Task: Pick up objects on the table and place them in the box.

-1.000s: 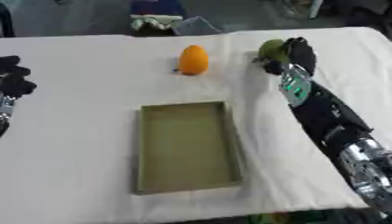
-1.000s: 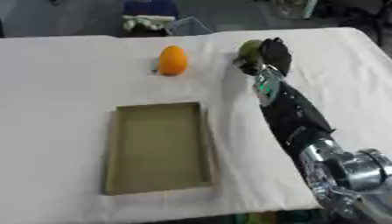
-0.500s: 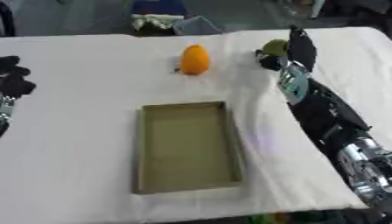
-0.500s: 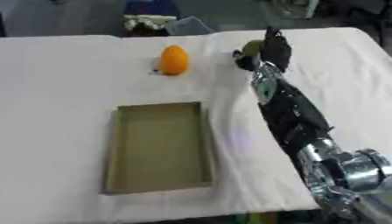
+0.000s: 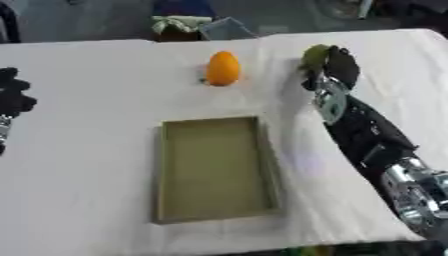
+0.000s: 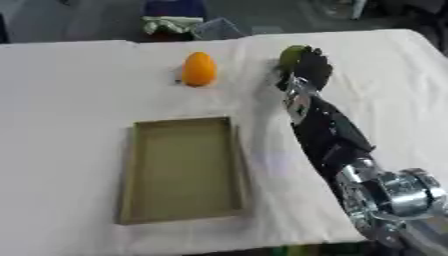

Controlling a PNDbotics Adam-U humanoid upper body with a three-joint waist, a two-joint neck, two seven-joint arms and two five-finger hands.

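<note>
White counter [image 5: 96,165]: right hand [image 5: 337,67] curls round the green fruit [image 5: 313,55], which might slip out short of the box [image 5: 215,167].

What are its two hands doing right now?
Right hand: fingers curled round the green fruit.
Left hand: idle at the left edge, holding nothing; fingers cannot be told.

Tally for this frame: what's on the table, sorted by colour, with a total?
Orange: 1, the orange fruit, free on the cloth.
Green: 1, the green fruit, at the right robot hand, whose fingers curl round it.
Tan: 1, the box, nothing in it.
Total: 3.
The left robot hand idles at the left edge.
</note>
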